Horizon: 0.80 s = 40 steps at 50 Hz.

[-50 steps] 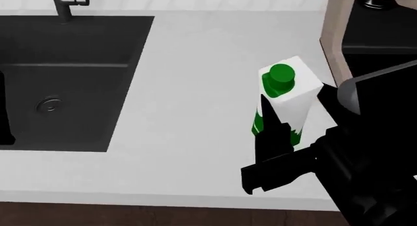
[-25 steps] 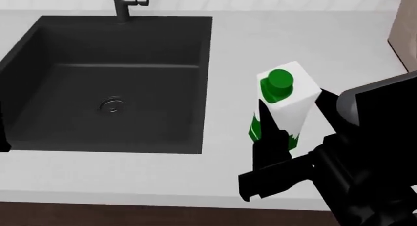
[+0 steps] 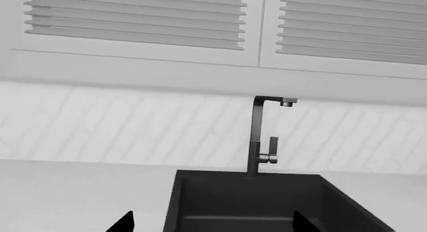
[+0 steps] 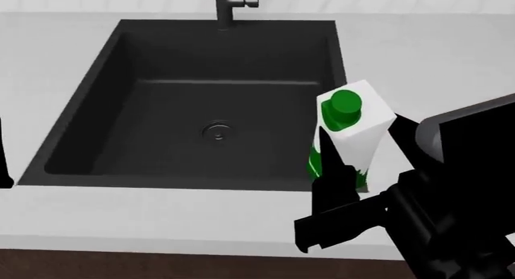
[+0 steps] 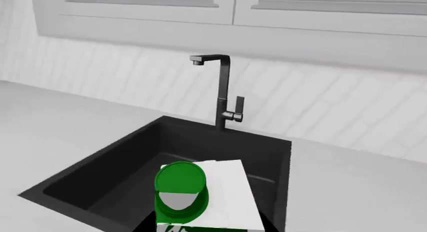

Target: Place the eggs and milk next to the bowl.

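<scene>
The milk (image 4: 348,131) is a white carton with a green cap and green splash at its base. My right gripper (image 4: 358,155) is shut on it and holds it upright over the front right corner of the black sink (image 4: 105,146). In the right wrist view the milk (image 5: 210,202) fills the lower middle, with the jaws dark on both sides of it. My left gripper (image 3: 212,227) shows only two dark fingertips wide apart, with nothing between them, facing the sink (image 3: 220,197). The eggs and the bowl are out of view.
A dark tap stands at the back of the sink (image 4: 233,2), also in the left wrist view (image 3: 257,137) and the right wrist view (image 5: 223,91). White counter (image 4: 145,210) runs around the sink, with its front edge near me. A tiled wall and shuttered windows stand behind.
The view has swung left: the sink has slid right in the head view and now lies under the held milk. The wooden cabinet side at the right has left the view.
</scene>
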Tool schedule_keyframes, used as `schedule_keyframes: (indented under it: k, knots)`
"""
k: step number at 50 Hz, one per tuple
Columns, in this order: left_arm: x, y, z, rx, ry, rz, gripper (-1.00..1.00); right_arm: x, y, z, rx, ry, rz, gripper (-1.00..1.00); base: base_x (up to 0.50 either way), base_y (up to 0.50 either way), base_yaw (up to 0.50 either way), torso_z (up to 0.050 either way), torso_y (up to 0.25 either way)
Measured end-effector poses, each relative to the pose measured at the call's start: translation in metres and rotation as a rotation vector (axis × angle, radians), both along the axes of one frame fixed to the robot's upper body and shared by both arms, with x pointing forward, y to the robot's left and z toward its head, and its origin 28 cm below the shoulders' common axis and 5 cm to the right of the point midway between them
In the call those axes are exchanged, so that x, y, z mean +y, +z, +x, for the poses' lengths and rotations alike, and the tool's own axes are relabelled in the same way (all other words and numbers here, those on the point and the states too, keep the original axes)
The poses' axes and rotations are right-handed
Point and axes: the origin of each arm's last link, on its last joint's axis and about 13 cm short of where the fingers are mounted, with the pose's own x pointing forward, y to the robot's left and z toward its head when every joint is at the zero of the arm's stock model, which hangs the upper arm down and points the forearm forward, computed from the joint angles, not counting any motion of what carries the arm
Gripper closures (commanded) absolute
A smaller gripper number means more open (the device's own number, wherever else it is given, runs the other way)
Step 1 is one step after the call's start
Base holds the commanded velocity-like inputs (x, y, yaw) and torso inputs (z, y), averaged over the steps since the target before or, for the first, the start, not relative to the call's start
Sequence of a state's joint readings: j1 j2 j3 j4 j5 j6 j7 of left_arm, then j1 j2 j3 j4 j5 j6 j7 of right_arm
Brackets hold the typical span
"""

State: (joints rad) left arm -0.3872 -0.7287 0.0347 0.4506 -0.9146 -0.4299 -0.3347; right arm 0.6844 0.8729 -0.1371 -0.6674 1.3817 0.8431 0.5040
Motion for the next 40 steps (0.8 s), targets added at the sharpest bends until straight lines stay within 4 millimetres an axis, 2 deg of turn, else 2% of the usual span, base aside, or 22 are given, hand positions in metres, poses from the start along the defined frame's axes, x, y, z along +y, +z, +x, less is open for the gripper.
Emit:
schedule_keyframes:
  k: [40]
  knots:
    - [0.0006, -0.0022, 0.0004, 0.000, 0.000, 0.003, -1.00, 0.0001, -0.0057, 0.0020, 0.015, 0.015, -0.005, 1.00, 0.00, 0.50, 0.00, 0.000, 0.000]
